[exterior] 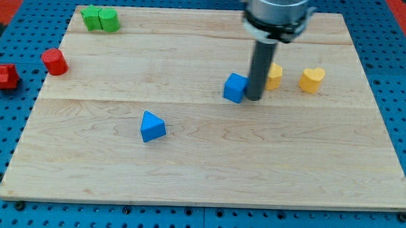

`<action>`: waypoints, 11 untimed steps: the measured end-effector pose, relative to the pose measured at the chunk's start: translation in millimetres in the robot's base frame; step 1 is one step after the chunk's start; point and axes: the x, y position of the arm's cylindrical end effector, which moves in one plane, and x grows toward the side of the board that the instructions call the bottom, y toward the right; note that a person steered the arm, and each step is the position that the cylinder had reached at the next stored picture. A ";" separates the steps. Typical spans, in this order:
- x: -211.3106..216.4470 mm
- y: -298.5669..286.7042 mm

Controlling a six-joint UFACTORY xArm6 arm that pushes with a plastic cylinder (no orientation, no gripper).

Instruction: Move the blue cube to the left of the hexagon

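Observation:
The blue cube (235, 87) sits near the middle of the wooden board (208, 168). My tip (254, 97) stands right against the cube's right side. Just behind the rod, a yellow block (275, 75) is partly hidden; its shape is unclear, maybe the hexagon. The blue cube lies to the left of it, with the rod between them. A yellow heart-like block (312, 79) lies further to the view's right.
A blue triangular block (152, 126) lies left of centre. Two green blocks (100, 19) touch each other at the top left corner. A red cylinder (54, 61) sits at the board's left edge. Another red block (2, 76) lies off the board.

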 end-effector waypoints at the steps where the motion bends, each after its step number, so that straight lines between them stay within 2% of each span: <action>1: 1.8 -1.0; 2: 1.8 -27.5; 3: 1.8 -105.9; 4: -29.2 -140.1; 5: -40.6 -97.4; 6: -29.8 -95.5; 7: 2.4 -97.8; 8: -32.2 -67.1; 9: -37.5 -37.0; 10: 60.3 -36.7; 11: 147.1 -121.3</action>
